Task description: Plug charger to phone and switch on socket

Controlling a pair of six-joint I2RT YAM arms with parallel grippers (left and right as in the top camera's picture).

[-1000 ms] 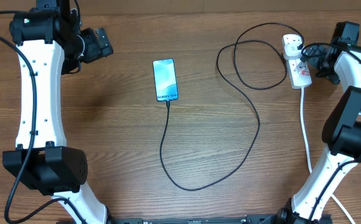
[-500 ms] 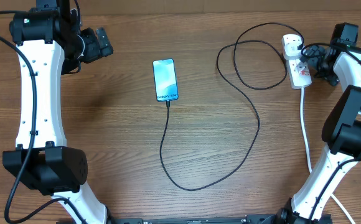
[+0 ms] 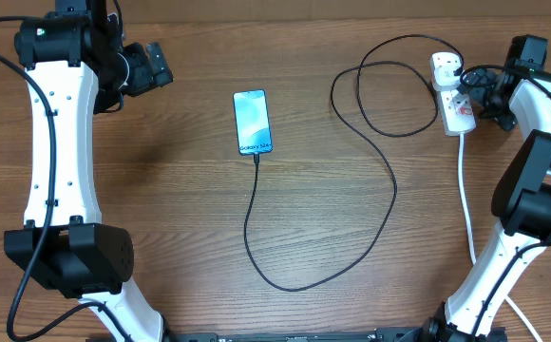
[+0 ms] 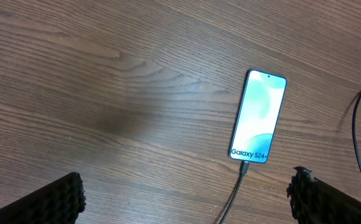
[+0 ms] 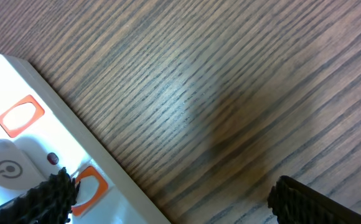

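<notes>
Phone: you have one phone (image 3: 253, 121).
Charger: you have one charger (image 3: 394, 190), a single black cable.
Socket: you have one socket (image 3: 451, 95), with one white cord (image 3: 466, 199).
Orange switches: you can count two orange switches (image 5: 20, 115) in the right wrist view.
Arms: you have two, the left arm (image 3: 57, 161) and the right arm (image 3: 532, 180).
Claws: you have two, the left claw (image 3: 152, 65) and the right claw (image 3: 475, 90).
Counter: you have one counter (image 3: 161, 209).

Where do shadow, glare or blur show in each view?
Overhead: even light, sharp, no glare on the slim lit blue-teal phone. Left wrist: soft dark shadow on the brown wooden table, left of it in frame. Right wrist: pale sheen and soft shadow beside the white rectangular power strip.
</notes>
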